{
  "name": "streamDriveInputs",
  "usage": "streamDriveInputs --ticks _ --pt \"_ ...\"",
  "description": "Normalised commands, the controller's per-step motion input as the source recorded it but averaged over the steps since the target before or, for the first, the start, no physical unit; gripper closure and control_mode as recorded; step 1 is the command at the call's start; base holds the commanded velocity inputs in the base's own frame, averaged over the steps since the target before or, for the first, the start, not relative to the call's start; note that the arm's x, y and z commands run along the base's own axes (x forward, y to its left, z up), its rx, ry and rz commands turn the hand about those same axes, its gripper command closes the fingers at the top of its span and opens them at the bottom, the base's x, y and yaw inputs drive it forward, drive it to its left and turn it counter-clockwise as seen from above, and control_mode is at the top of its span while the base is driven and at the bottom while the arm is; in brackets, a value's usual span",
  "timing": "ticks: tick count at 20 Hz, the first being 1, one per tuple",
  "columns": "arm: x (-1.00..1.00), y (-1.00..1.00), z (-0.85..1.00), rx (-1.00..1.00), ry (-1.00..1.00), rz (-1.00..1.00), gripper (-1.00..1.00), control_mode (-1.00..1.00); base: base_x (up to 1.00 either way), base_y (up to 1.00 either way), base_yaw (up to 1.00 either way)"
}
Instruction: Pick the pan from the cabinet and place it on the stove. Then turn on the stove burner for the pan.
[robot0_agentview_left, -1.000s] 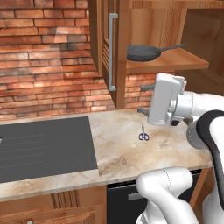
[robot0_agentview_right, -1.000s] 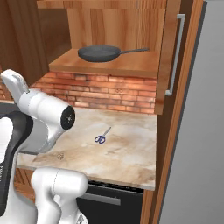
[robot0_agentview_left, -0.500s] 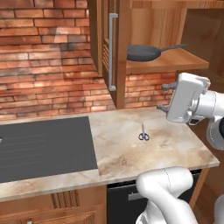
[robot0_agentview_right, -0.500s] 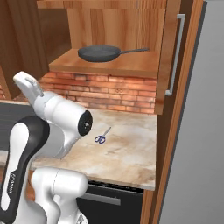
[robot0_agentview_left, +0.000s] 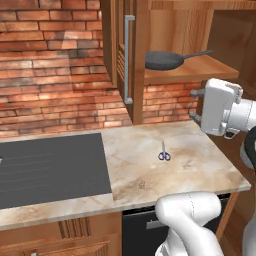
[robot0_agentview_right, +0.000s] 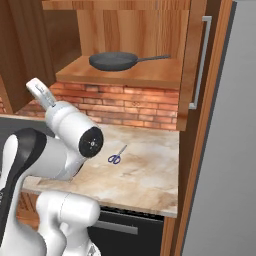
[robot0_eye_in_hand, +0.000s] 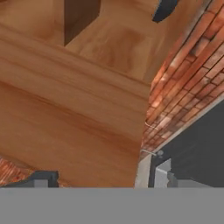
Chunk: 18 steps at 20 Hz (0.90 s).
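Hand (robot0_eye_in_hand: 103, 179): empty, fingers spread wide; it faces the underside of the cabinet, below the pan's shelf.
Sink (robot0_agentview_left: 50, 167): black drainboard at the left of the surface, bare.
Cabinet (robot0_agentview_left: 131, 60): door open, bar handle showing.
Scissors (robot0_agentview_left: 163, 155): small, blue-handled, on the marble surface (robot0_agentview_left: 200, 170).
Pan (robot0_agentview_left: 165, 60): rests on the open shelf, handle pointing right.
Handling: likely rigid, rather heavy, smooth; the long handle near the bowl looks the best hold.

Pan (robot0_agentview_left: 165, 60) in cabinet (robot0_agentview_left: 190, 75), above scissors (robot0_agentview_left: 163, 155) on counter (robot0_agentview_left: 200, 165).
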Motion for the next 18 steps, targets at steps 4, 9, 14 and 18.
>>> streamDriveInputs --ticks 4,9,14,18 --pt "0.52 -0.37 0.14 -0.04 0.01 -0.19 -1.0 -1.0 0.0 0.0 0.0" --pt "0.65 -0.48 0.08 0.0 0.05 -0.08 -1.0 -1.0 0.0 0.0 0.0" --pt "0.71 -0.44 0.02 0.0 0.06 -0.01 -1.0 -1.0 0.0 0.0 0.0" --pt "0.74 -0.43 0.03 0.0 0.08 -0.01 -1.0 -1.0 0.0 0.0 0.0"
